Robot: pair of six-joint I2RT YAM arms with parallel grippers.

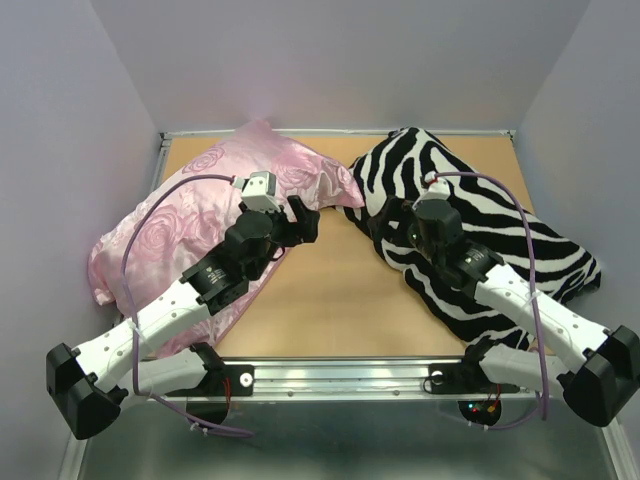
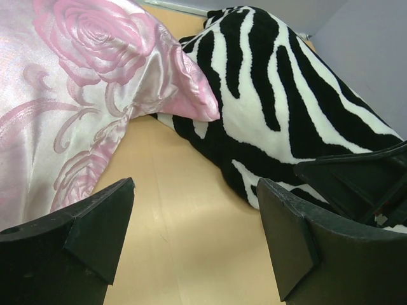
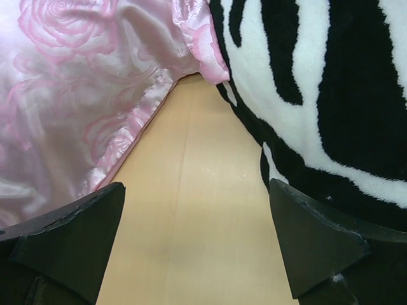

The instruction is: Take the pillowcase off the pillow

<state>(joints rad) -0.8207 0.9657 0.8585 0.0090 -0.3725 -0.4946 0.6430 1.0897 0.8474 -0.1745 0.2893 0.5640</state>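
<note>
pillowcase (image 1: 190, 230): lying on the left side of the table (image 1: 340, 300), long axis running diagonally from near-left up to the far middle, far corner poking toward the zebra pillow (image 1: 480, 230) and touching it
pillow: the zebra one on the right, out of the pink cover
count: one pink cover, one zebra pillow, two arms
left gripper (image 2: 194, 238): hovering over bare wood by the pink edge, fingers spread, holding nothing
right gripper (image 3: 197, 244): hanging by the zebra's left edge, fingers spread wide too, nothing between them
</note>
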